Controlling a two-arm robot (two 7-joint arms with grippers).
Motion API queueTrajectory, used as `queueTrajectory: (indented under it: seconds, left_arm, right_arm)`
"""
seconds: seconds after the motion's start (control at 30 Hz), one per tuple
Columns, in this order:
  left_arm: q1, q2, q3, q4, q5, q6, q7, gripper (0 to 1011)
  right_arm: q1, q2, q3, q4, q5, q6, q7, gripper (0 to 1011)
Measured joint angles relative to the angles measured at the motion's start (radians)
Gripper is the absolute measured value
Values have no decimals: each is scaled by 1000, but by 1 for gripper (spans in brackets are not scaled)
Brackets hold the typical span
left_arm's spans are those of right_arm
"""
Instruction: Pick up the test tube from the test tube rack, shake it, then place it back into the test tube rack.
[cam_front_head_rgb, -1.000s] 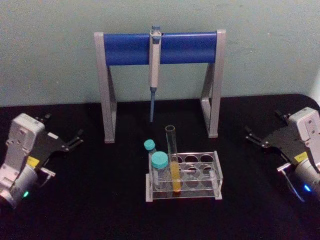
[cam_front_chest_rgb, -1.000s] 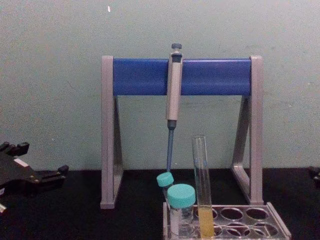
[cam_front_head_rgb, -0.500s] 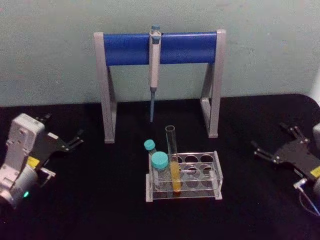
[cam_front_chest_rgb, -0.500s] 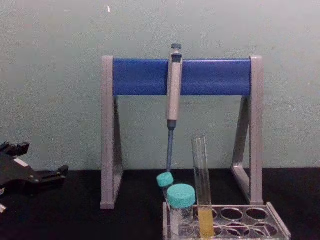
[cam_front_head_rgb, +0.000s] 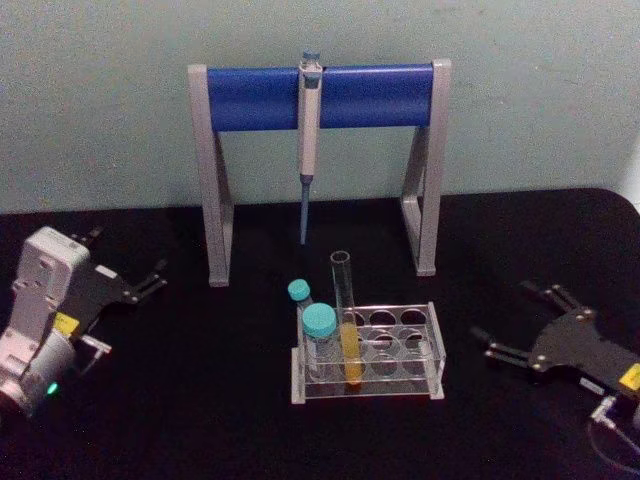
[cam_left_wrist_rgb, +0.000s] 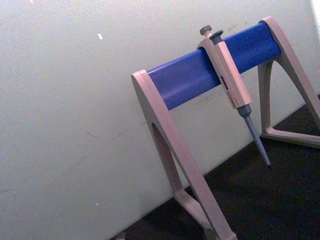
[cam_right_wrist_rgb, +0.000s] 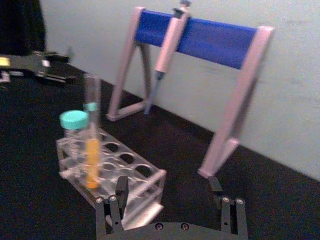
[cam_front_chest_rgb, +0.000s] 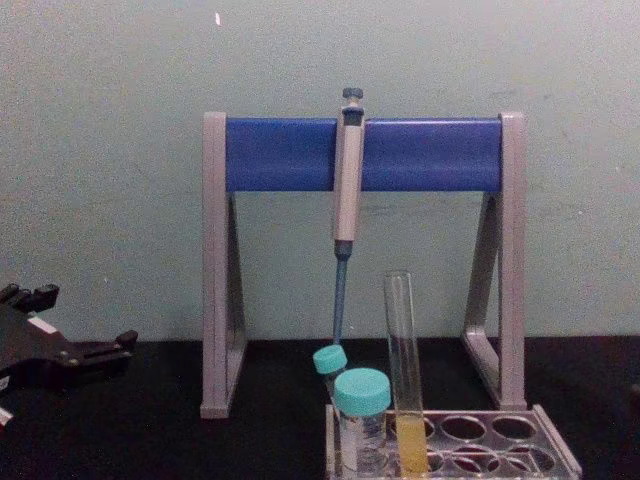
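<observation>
The right gripper (cam_front_head_rgb: 502, 312) is out on the right side of the black table (cam_front_head_rgb: 200, 400), low down and well apart from the rack. Its two black fingers are spread wide and point at the rack, with nothing between them. The rest of that arm is cut off at the corner of the head view. The gripper does not touch the table.

The left gripper (cam_front_head_rgb: 125, 258) is parked far off on the left side. Its fingers are apart too, and it holds nothing.

The tall thin clear glass test tube (cam_front_head_rgb: 345, 320) stands straight up in the low clear plastic test tube rack (cam_front_head_rgb: 425, 352), near the rack's left end. It has yellow-orange liquid in its bottom part. Just beside it stands a short vial with a teal cap (cam_front_head_rgb: 320, 325). A smaller teal-capped vial (cam_front_head_rgb: 299, 291) is partly hidden behind that one.

Behind the rack is a stand with a blue bar and grey legs (cam_front_head_rgb: 370, 95), and a grey pipette (cam_front_head_rgb: 309, 120) hangs from the bar.

In the chest view the bottom of the rack is cut off.
</observation>
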Motion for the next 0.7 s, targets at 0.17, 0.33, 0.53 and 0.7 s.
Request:
queueTrajectory:
  seconds: [0.17,0.33,0.53,0.7]
  left_arm:
    - [0,0,0,0,0,0,0,1001]
    - [0,0,0,0,0,0,0,1002]
    - [0,0,0,0,0,0,0,1001]
    - [0,0,0,0,0,0,0,1001]
  right_arm:
    - [25,-18,-20,-17,15,48,44,1000]
    - [68,-42,-51,-19,18,93,95,1000]
    - [137,-96,-88,-5,17,149,145,1000]
    - [187,-136,-113,12,27,188,168,1000]
